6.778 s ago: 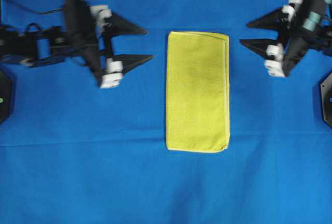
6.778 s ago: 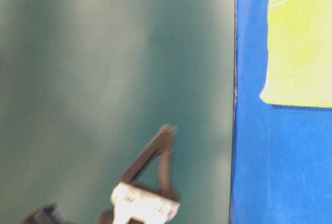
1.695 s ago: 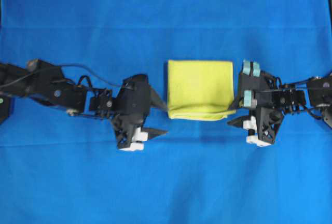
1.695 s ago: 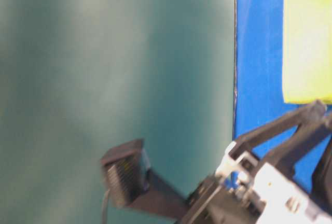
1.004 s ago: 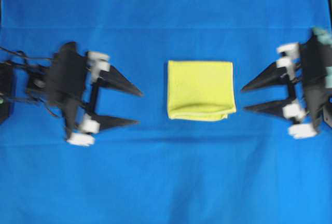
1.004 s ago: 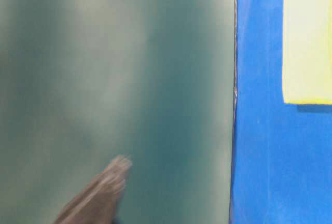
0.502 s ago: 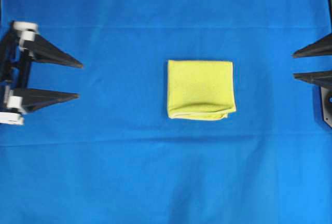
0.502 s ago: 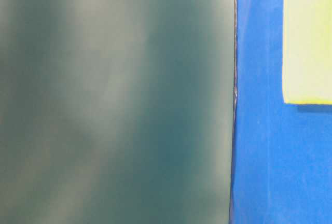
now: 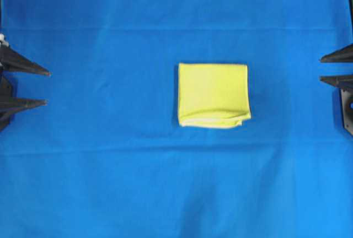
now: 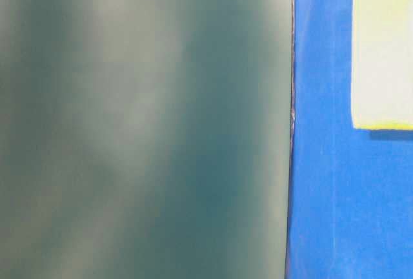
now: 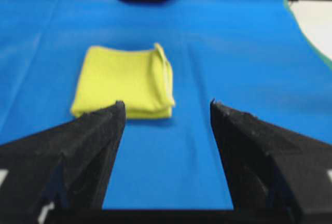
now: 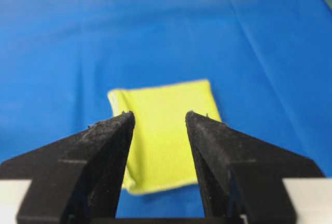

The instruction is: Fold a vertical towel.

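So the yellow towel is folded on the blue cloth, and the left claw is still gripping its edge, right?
Not quite. The left gripper is open and well clear of the towel, at the overhead view's left edge. The towel does lie folded on the blue cloth.

I am seeing no writing, label, brand, number or sign that I can read in any of these views.
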Controlling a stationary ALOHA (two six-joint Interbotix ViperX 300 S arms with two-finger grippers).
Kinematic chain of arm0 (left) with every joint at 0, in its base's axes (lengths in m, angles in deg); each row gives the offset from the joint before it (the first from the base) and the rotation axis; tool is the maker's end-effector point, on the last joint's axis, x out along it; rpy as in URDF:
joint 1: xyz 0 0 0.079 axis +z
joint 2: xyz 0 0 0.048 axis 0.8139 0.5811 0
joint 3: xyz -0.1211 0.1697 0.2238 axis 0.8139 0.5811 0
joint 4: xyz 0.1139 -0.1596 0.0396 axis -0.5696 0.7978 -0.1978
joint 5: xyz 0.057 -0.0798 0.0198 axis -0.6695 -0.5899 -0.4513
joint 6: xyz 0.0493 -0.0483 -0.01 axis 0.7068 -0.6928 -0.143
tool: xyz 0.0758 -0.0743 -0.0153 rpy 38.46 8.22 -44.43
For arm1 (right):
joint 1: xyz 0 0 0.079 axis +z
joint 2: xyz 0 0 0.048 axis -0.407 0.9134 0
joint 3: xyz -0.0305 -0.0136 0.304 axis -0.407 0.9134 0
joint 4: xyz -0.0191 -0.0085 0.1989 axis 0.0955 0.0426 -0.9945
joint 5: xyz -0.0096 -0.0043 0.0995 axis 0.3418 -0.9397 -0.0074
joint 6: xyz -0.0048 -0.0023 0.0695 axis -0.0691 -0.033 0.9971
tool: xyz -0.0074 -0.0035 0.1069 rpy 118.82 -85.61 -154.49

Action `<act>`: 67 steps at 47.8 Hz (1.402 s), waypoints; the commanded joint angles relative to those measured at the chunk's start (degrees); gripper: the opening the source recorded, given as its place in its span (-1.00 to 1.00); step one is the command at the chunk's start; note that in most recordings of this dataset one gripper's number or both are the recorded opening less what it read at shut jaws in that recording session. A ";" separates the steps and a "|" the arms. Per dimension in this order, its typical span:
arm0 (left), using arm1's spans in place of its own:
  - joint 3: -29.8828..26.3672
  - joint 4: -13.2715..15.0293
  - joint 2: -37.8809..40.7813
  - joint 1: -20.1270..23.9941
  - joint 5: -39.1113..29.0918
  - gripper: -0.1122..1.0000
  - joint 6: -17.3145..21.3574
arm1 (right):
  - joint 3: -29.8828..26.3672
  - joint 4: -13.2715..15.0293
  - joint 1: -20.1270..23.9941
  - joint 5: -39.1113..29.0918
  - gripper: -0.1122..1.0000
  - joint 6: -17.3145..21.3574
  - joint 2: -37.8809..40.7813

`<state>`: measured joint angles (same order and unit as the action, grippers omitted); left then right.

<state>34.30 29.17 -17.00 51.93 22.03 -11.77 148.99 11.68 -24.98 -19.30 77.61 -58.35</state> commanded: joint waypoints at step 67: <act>1.32 0.00 -1.85 1.76 0.18 0.35 -0.26 | -0.09 -0.09 -0.97 0.88 0.13 0.44 1.14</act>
<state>36.23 29.09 -19.46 53.42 21.94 -11.95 149.61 11.68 -25.86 -18.60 77.96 -58.09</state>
